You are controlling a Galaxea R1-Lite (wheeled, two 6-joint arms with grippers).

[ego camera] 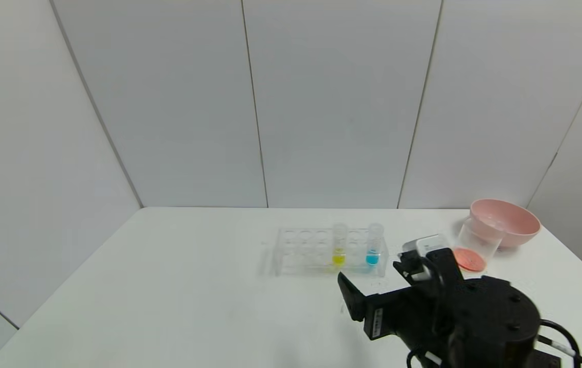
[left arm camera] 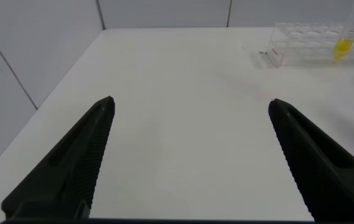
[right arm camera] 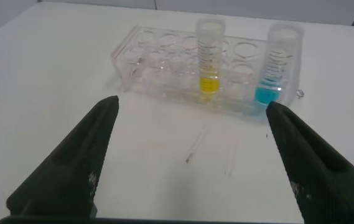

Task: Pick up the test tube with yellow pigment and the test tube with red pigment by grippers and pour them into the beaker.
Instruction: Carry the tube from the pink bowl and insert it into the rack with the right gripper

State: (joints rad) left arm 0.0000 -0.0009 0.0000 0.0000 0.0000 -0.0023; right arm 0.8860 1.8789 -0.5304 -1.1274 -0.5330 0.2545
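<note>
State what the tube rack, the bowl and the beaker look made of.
Clear rectangular tube rack: transparent, glossy, probably acrylic; the table shows through its walls. Pink round bowl: opaque, smooth, looks like matte plastic. Clear cylindrical beaker: see-through, slightly cloudy, likely plastic, though glass cannot be ruled out.

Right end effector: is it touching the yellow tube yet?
Apart. In the right wrist view the open right end effector sits short of the yellow tube, which stands upright in the rack, with bare table between them.

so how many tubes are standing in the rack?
2. The yellow tube stands mid-rack; the blue tube stands near the rack's right end. No red tube shows in any view; the beaker has reddish-orange at its bottom.
</note>
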